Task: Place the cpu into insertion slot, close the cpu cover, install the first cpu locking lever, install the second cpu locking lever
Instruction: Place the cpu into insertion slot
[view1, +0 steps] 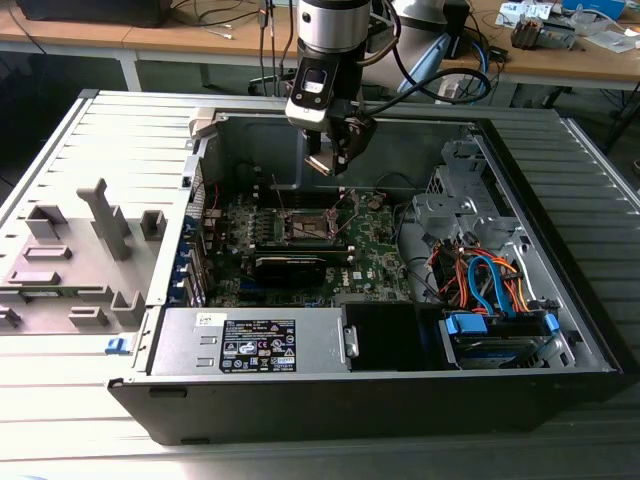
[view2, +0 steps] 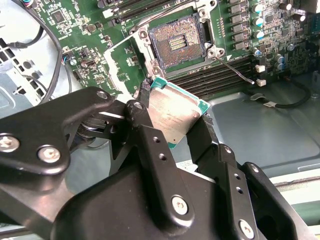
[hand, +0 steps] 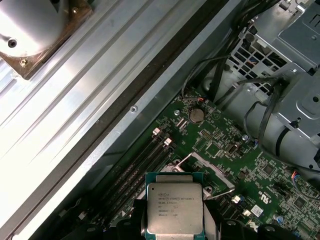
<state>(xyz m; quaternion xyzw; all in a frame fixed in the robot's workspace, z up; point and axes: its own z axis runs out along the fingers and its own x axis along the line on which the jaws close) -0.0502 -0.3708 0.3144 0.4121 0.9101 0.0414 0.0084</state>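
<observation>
Black metal fingers of the gripper are pinched onto two opposite edges of the chip. The chip is a thin flat square with a dull silver lid and a narrow green border.

In the second wrist view the chip sits tilted between the fingers, one corner pointing toward the socket, and hangs clear of the board. The socket is a square field of fine brownish-gold contacts inside a bright metal rim with screw heads at its corners, and the field lies uncovered. Long dark memory slots run just beside it.

The first wrist view looks straight onto the chip's flat printed lid. A round coin battery and a perforated grey steel cage sit farther off across the green board.

The exterior view gives the wider layout. The gripper hangs inside the open case, over the board and near the socket, with free room around it. A boxy power supply and a tangle of orange and blue cables lie well apart from it, nearer the camera.
</observation>
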